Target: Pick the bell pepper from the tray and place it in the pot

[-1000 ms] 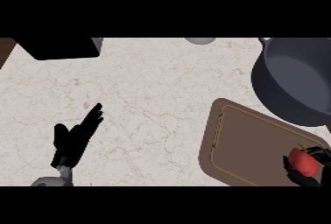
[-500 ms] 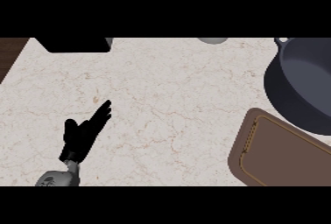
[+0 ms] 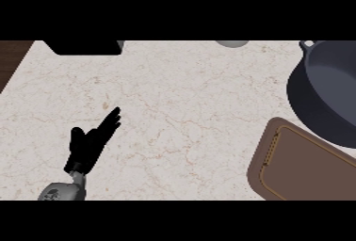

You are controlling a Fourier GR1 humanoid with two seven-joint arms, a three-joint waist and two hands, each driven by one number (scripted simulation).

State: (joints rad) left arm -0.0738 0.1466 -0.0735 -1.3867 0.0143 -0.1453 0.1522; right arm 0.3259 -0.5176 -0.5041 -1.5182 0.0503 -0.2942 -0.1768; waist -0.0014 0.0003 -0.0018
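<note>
Head view, the only one. Left hand (image 3: 92, 143): low left over the pale marbled stone counter (image 3: 181, 108), fingers straight and held together, pointing up-right, holding nothing; resting.

Right hand: outside the view, so its fingers cannot be judged.

Bell pepper: not visible anywhere. Cannot tell where it is. The visible part of the brown rounded-rectangle tray (image 3: 306, 169) at lower right shows none.

Dark grey round metal pot (image 3: 330, 94) sits at the right edge, just above the tray, partly cut off.

Judgement: step in hand is likely carrying to the pot. To do it well, bring the pepper over the pot's open middle, clear of the rim, lower, then release.
</note>
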